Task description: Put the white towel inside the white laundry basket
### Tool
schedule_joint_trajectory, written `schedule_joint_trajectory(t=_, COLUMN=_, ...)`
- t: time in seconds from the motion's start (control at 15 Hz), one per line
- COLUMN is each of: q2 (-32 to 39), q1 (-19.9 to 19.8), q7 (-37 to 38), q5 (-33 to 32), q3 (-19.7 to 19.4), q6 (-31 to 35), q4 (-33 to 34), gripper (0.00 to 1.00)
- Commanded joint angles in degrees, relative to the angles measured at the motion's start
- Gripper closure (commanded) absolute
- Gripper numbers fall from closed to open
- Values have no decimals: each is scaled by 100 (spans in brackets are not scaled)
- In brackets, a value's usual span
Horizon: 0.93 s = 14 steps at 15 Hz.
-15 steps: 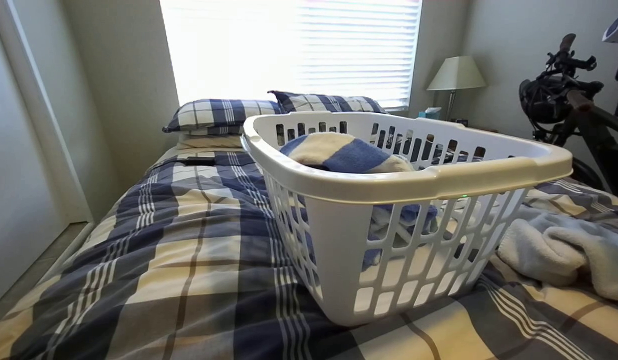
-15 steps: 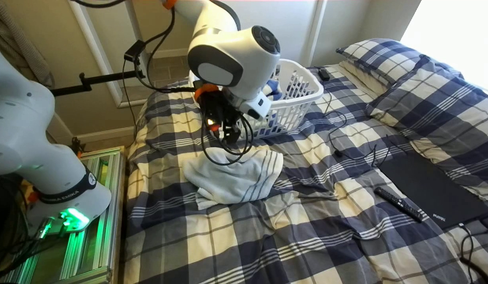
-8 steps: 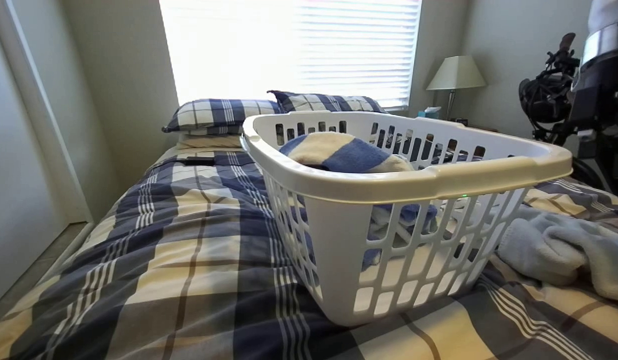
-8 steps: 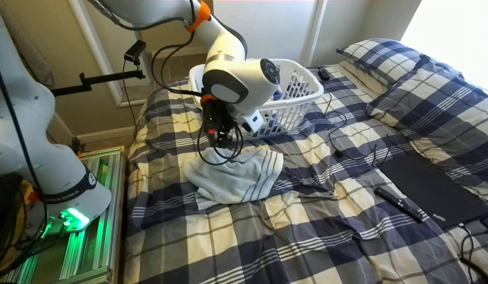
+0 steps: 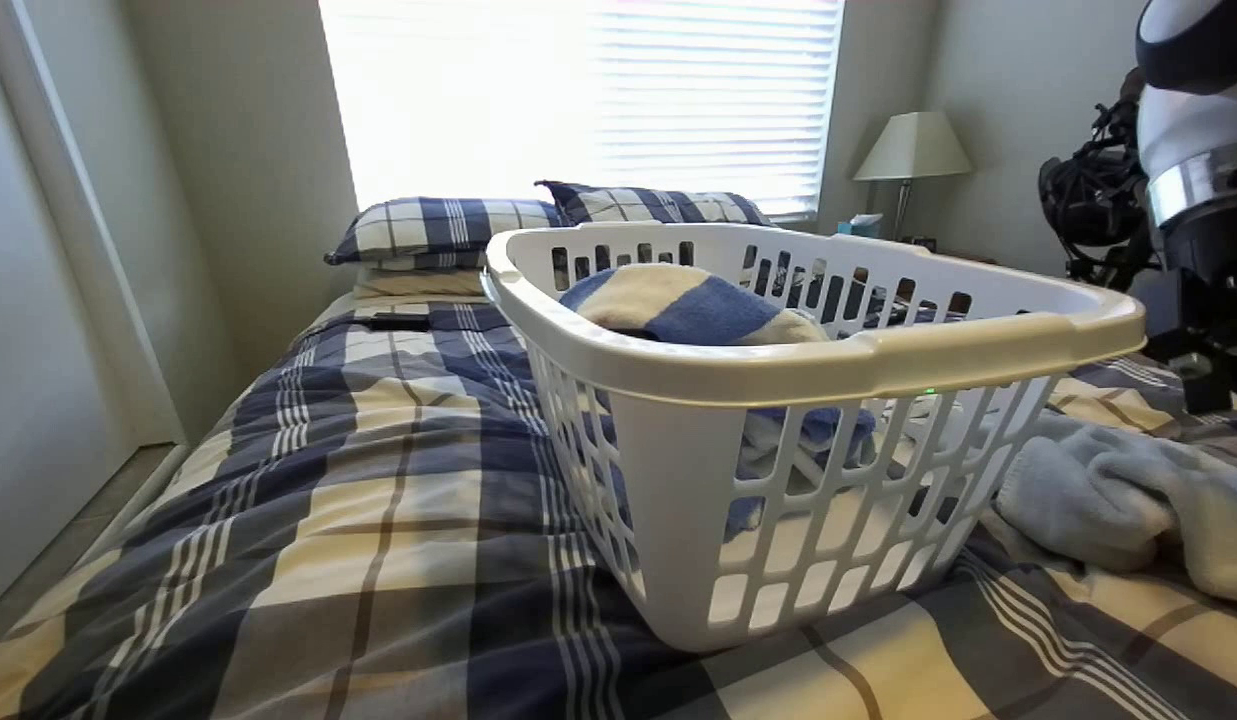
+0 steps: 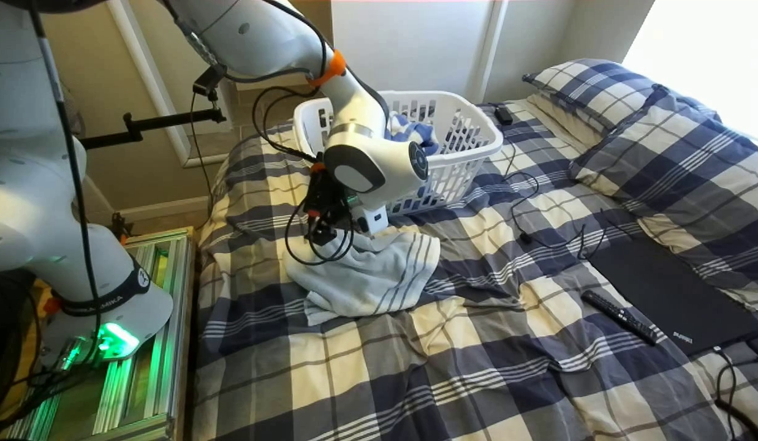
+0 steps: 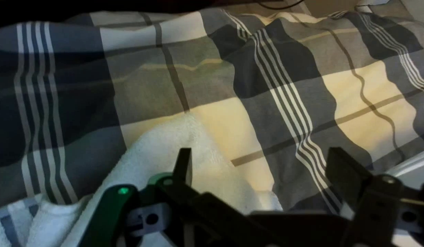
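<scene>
The white towel (image 6: 369, 282) lies crumpled on the plaid bed, with grey stripes near one end. It also shows in an exterior view (image 5: 1108, 495) and in the wrist view (image 7: 157, 154). The white laundry basket (image 6: 443, 177) stands upright on the bed beside the towel; it also shows in an exterior view (image 5: 678, 500). My gripper (image 7: 261, 164) is open and empty, its fingers wide apart. In the wrist view the left finger (image 7: 182, 166) is over the towel and the right finger is over the bedcover. In an exterior view the gripper (image 6: 322, 234) is above the towel's far left part.
A blue and white striped cloth (image 5: 713, 312) is in the basket. A black laptop (image 6: 673, 294), a remote (image 6: 619, 317) and cables lie on the bed. Pillows (image 6: 673, 165) are at its head. A camera on a black bracket (image 6: 152, 125) stands near the arm.
My arm has come down and, in an exterior view, moved left, toward the towel's far left part. It has come into sight at the right of an exterior view. Towel and basket have not moved.
</scene>
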Motion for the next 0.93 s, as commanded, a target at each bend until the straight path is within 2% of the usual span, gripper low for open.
schedule_joint_trajectory(t=0.0, q2=307, q1=-55, q7=880, q5=-100, q3=-24, q6=-644, q4=349, gripper=0)
schedule_joint_trajectory(t=0.4, q2=522, q1=24, q7=2456, q5=-139, q3=-209, q6=-1383, q4=707, gripper=0)
schedule_joint_trajectory(t=0.6, q2=711, q1=9, q7=2554, q5=-303, q3=-243, q6=-1597, q4=962, gripper=0)
schedule_joint_trajectory(t=0.67, q2=494, q1=6, q7=2387, q5=-118, q3=-212, q6=-1327, q4=658, gripper=0)
schedule_joint_trajectory(t=0.87, q2=617, q1=7, q7=2432, q5=-191, q3=-233, q6=-1419, q4=795, gripper=0)
